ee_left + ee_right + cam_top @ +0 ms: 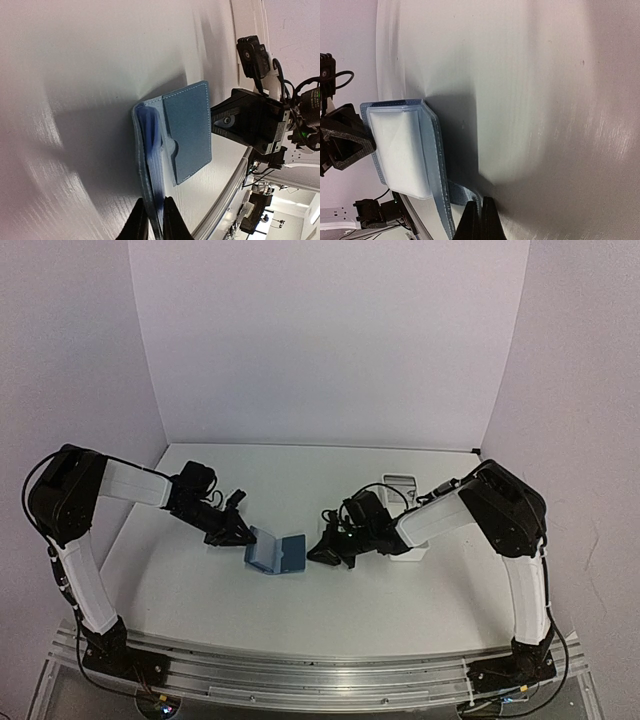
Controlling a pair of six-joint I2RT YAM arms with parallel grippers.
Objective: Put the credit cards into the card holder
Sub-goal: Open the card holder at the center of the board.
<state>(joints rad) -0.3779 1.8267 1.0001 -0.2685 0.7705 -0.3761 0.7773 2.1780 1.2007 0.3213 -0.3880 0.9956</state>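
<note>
Left gripper clamps the open dark-blue folding card holder at frame bottom; right gripper looks pinched shut on its right cover's edge. Hold it spread, don't tug.

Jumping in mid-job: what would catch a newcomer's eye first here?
The open card holder at mid-table, pale pocket pages showing, with both arms meeting at it. The left gripper pinches its left edge; the right gripper, shut, seems to grip its cover's edge on the right.
</note>
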